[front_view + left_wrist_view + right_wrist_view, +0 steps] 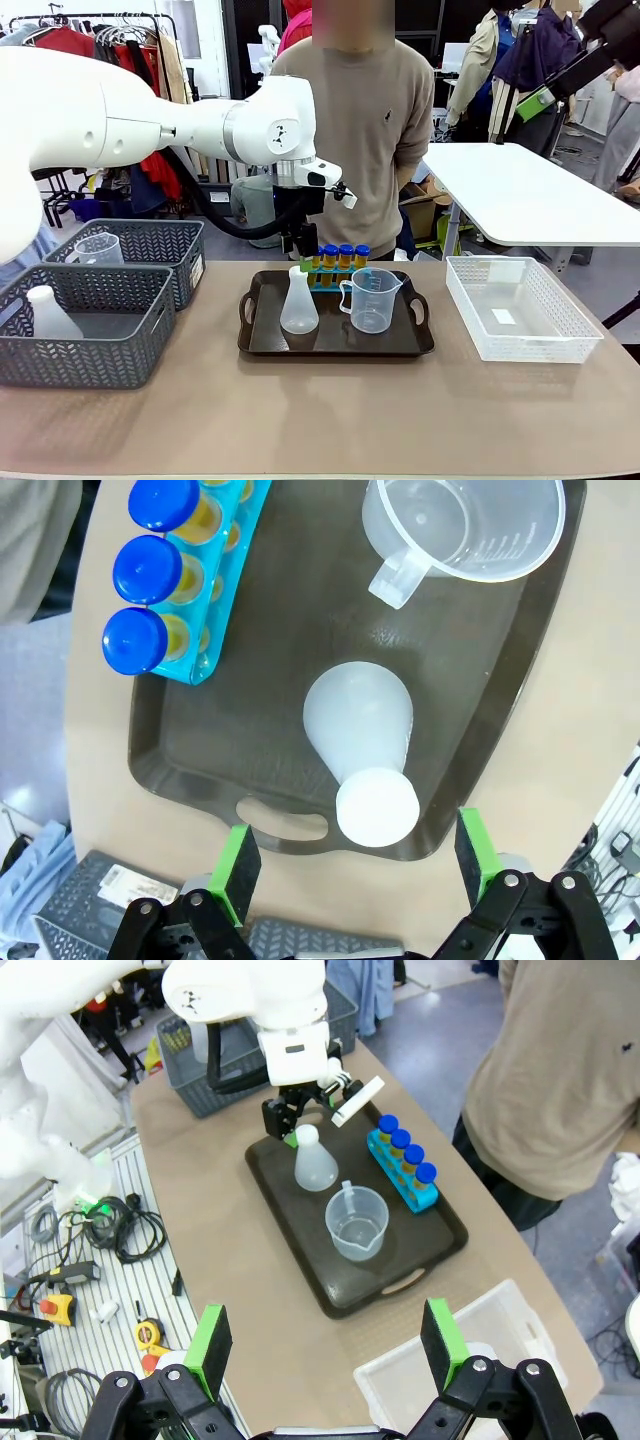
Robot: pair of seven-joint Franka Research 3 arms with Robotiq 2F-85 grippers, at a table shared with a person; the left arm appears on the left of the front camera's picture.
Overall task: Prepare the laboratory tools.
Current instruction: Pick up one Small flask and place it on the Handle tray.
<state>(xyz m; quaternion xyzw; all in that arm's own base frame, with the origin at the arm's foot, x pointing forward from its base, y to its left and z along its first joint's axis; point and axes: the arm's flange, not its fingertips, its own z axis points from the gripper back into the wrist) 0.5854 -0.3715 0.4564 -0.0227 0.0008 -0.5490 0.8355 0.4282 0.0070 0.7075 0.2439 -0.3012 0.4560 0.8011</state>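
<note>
2 green-padded fingers [238, 865] of the left gripper [299, 240] stand wide apart above the white translucent conical flask [299, 302] at the left of the dark brown handled tray [262, 343]; keep them open and lift straight away from it.

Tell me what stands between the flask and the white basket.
The beaker stands on the tray, between the flask and the white basket, in the front view.

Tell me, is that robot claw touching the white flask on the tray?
Apart. In the left wrist view the left gripper stands open, its green pads either side of the flask, with tray showing between.
</note>
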